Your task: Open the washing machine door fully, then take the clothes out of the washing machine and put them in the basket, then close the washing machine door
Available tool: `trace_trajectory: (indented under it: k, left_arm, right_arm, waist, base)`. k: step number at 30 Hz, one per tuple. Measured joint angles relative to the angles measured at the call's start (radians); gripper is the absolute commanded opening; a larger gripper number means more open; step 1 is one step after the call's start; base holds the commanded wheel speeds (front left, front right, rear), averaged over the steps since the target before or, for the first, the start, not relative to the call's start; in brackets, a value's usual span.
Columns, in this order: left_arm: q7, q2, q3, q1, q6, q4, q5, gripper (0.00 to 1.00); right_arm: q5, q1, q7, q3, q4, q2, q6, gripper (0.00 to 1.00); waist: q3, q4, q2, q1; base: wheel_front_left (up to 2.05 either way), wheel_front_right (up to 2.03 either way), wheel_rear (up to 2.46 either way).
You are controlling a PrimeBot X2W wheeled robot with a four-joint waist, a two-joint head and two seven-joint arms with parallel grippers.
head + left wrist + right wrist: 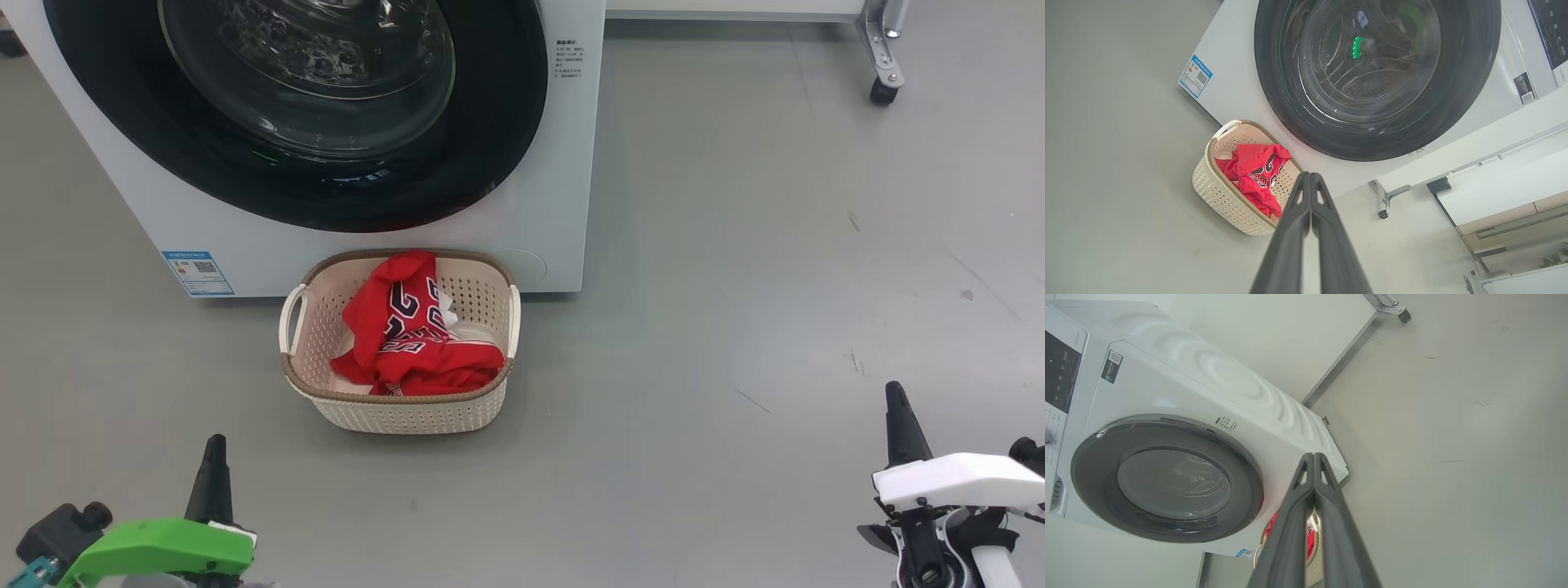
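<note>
The white washing machine (539, 196) stands at the top left of the head view, its black-rimmed round door (326, 196) lying flush against the front, shut. The same door (1380, 81) (1167, 477) appears in both wrist views. On the floor just in front sits the cream basket (408, 412) holding the red clothes (408, 335) with navy lettering. My left gripper (214, 445) is shut at the lower left, well short of the basket, holding nothing. Low at the right my right gripper (896, 392) is shut and empty too. Each wrist view shows its fingers (1310, 177) (1313, 457) pressed together.
Grey floor spreads to the right of the machine. A white frame on a caster wheel (883, 88) stands at the top right. A blue label (197, 272) marks the machine's lower left corner.
</note>
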Motion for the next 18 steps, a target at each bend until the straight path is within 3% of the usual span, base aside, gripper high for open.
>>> trace_trajectory:
  k: [18]
  left_arm:
    - [0.058,0.005,0.026,-0.004,0.000,-0.006,-0.197,0.00]
  right_arm:
    - [0.212,-0.015,0.060,-0.035,0.013,0.005,0.008,0.00]
  waist:
    - [-0.014,0.004,0.0000,0.0000]
  base:
    - [0.00,0.00,0.00]
